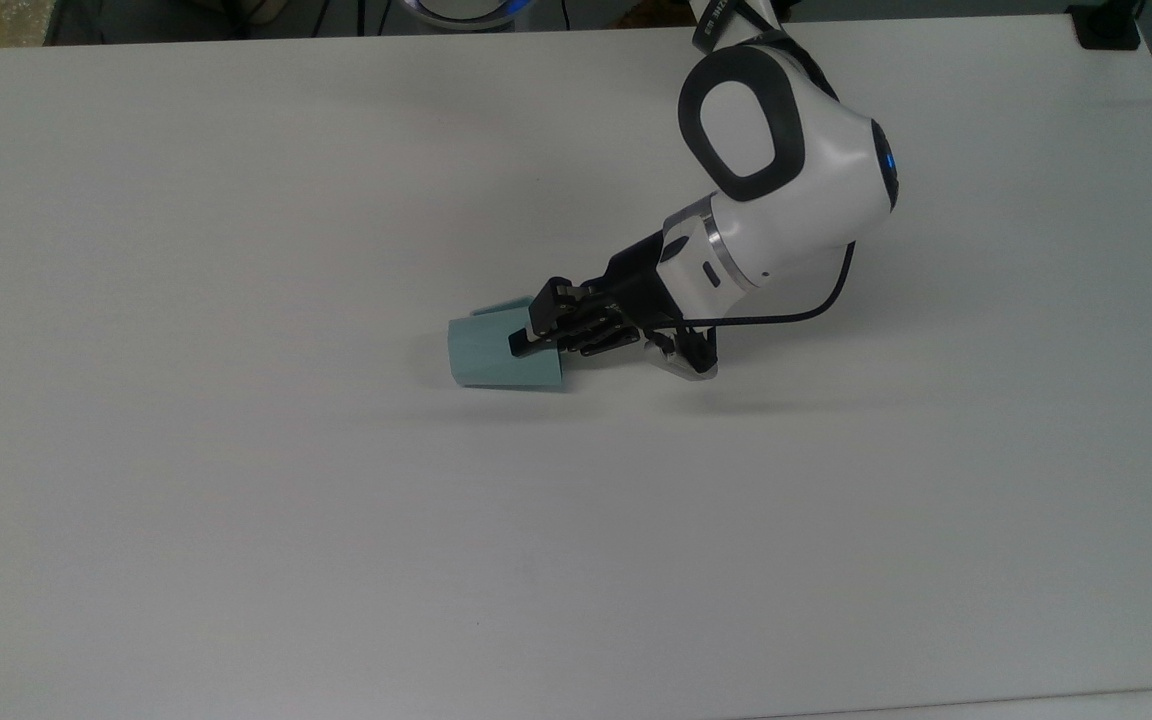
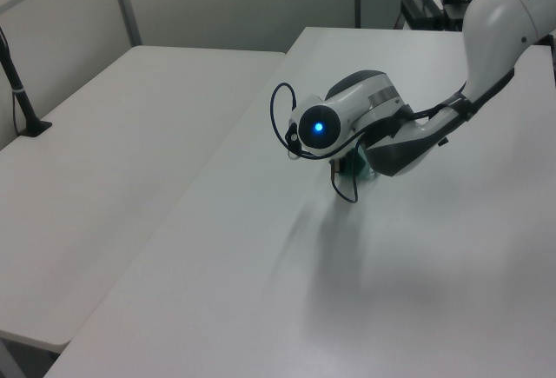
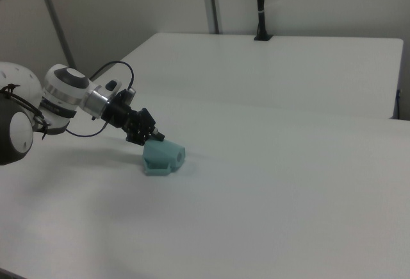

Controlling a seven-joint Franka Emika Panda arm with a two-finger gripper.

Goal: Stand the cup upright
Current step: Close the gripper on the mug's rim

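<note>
the cup (image 3: 163,157) lies on its side on the white surface (image 3: 269,202), long axis in line with the hand (image 3: 146,135), whose fingers pinch its wall at the arm-side end in the right view.

**Our arm's look**

We see a glossy white arm (image 1: 796,190) with rounded shells and a black ring-shaped band on the side of its wrist joint. A small blue light (image 2: 318,127) glows on the joint's end cap. A silver ring edges the wrist flange, ahead of the black gripper (image 1: 536,335). A thin black cable (image 1: 786,318) loops alongside the wrist.
</note>
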